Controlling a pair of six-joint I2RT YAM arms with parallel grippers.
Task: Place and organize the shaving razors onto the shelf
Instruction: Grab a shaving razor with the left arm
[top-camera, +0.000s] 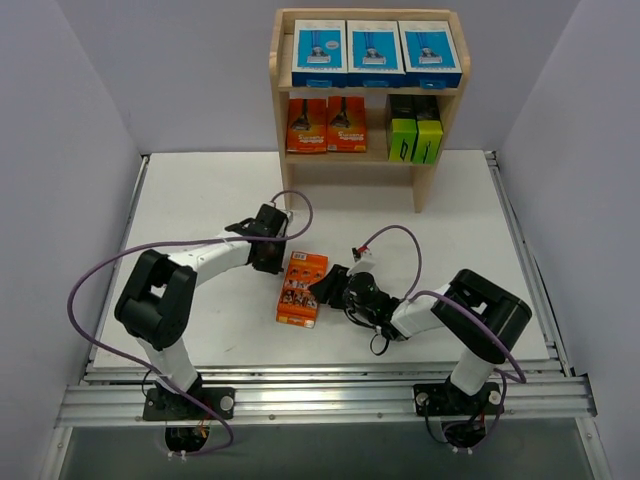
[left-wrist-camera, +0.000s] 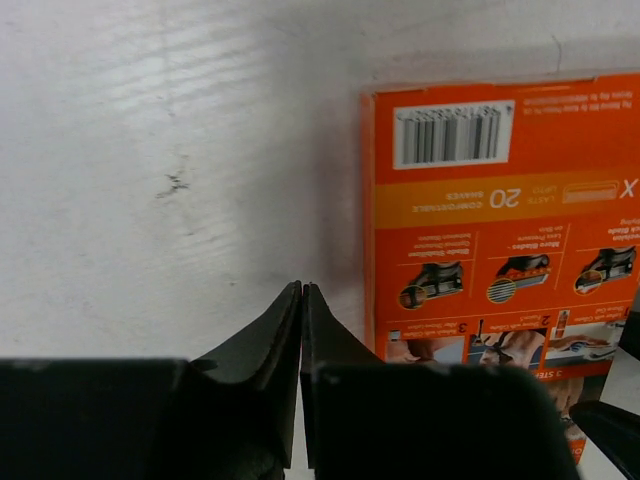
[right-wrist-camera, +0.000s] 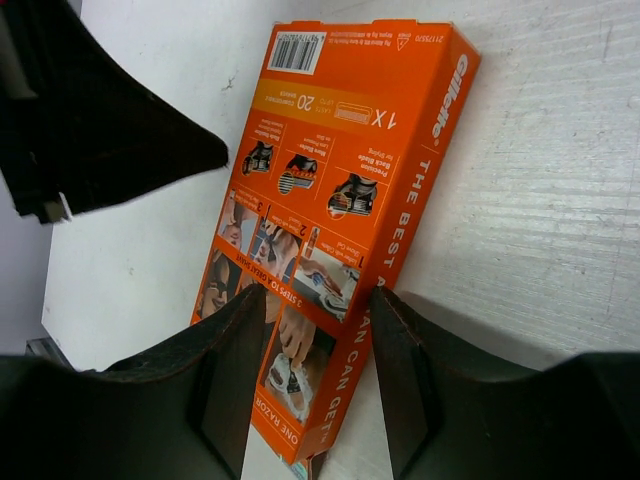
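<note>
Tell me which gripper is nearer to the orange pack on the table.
Right. The right gripper has its fingers astride the orange pack about midway along its right side; the left gripper sits beside its far left corner.

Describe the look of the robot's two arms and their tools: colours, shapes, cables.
Both the left arm and right arm have white links and black joints. A purple cable loops along each. The left tool and right tool are black, with two wedge-shaped fingers.

Bright, even light from above, soft shadow beside the orange pack (right-wrist-camera: 340, 200), near fingers (left-wrist-camera: 250, 400) dark and blurred.
</note>
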